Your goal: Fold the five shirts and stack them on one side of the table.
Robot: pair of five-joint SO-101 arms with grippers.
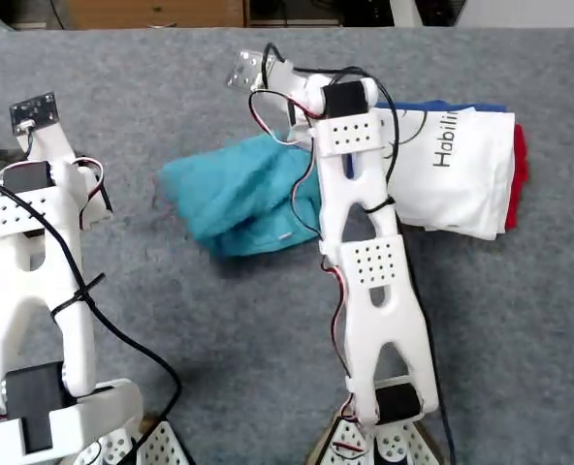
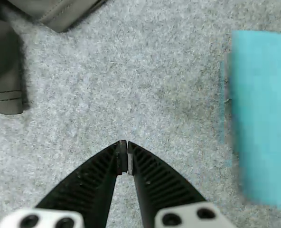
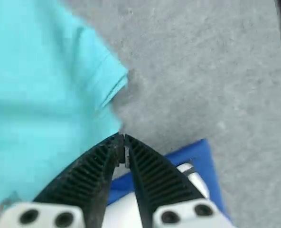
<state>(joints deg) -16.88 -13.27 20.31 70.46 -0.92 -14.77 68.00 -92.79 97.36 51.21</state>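
teal shirt (image 3: 41, 95) lies beside closed right gripper (image 3: 123, 143).

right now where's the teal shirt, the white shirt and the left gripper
teal shirt (image 1: 243, 199), high view, middle of the crumpled cloth
white shirt (image 1: 466, 184), high view, its folded top face
left gripper (image 2: 123, 156), left wrist view, where the tips meet

Free: I log bare grey surface (image 1: 219, 329) on the arm-base side of the teal shirt (image 1: 239, 194), between left arm (image 1: 35, 252) and right arm (image 1: 360, 223), and again beyond its far edge.
Obstacles: folded shirt stack (image 1: 462, 174) just beside the teal shirt; right arm crossing above that same edge; dark garment (image 2: 3, 71) well apart, on the opposite side.
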